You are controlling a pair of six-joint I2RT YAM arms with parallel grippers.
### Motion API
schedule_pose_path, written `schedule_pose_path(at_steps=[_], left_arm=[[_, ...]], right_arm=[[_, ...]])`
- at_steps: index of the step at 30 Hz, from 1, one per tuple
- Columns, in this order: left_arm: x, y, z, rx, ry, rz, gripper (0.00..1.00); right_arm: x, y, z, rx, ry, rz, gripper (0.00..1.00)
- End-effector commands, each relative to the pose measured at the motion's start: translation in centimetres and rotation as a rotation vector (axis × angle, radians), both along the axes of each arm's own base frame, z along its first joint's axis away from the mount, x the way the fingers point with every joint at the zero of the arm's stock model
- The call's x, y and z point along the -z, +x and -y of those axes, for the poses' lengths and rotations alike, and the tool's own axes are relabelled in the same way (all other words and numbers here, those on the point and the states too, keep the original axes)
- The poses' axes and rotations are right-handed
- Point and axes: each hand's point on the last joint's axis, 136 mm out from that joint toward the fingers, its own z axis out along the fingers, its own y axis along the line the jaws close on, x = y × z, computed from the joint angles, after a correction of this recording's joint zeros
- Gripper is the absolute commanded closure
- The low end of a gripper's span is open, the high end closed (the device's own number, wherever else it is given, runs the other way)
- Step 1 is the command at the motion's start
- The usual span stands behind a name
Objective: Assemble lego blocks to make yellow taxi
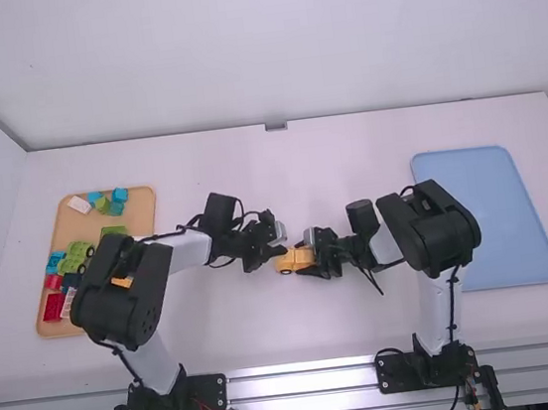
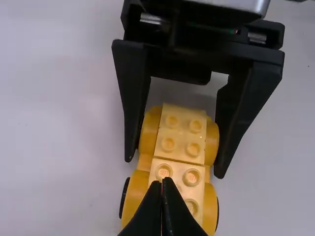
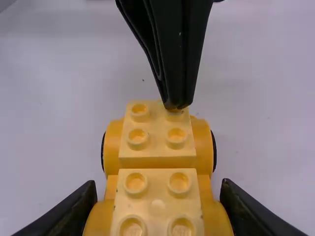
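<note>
Car [image 1: 294, 261] of yellow pieces sits at the middle of the white table [image 1: 270, 335], between the two grippers; whether its wheels touch the table I can't tell. The right gripper [image 1: 306, 257] is clamped on it, one finger against each flank, at the end nearer the right arm. The other end of the car sticks out past those fingers, towards the left arm.

The left gripper [image 1: 280, 250] has its two fingers together, tips pointing down at that free end. In the right wrist view the tips come down at one stud of the far top block [image 3: 157, 147], off to one side of the car's middle line; I can't tell whether they touch it or stop just above. The near top block [image 3: 157, 201] lies between the right gripper's fingers, in line with the far one. Both are pale yellow with studs showing, and rounded deeper yellow sides bulge out on either side of them. Black wheels [image 3: 214, 150] show at the free end.

Well apart from the car, on the left arm's side, a wooden tray [image 1: 143, 209] holds a green toy car [image 1: 78, 256] and loose blocks in red, white, blue and green, partly behind the left arm. A blue tray [image 1: 486, 219] lies on the right arm's side
</note>
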Motion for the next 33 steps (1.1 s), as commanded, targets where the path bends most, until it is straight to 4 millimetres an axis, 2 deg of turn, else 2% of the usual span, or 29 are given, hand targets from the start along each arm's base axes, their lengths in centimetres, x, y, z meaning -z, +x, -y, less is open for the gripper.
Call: schedule_pose_path(at_steps=[1, 9, 21, 26, 33], left_arm=[[1.3, -0.1, 0.0, 0.013, 0.022, -0.014, 0.98], [2.1, -0.8, -0.1, 0.018, 0.028, -0.047, 0.98], [3.7, -3.0, 0.8, 0.074, 0.104, -0.041, 0.98], [4.9, -3.1, -0.2, 0.043, 0.188, -0.062, 0.98], [5.4, -3.0, -0.7, 0.030, 0.229, -0.056, 0.98]], right_arm=[[0.3, 0.2, 0.1, 0.006, -0.003, -0.010, 0.47], [0.3, 0.2, 0.1, 0.006, -0.003, -0.008, 0.48], [0.3, 0.4, 0.3, 0.014, -0.003, -0.009, 0.47], [0.3, 0.4, 0.2, 0.012, -0.004, -0.007, 0.47], [0.3, 0.4, 0.3, 0.014, -0.004, -0.008, 0.47]])
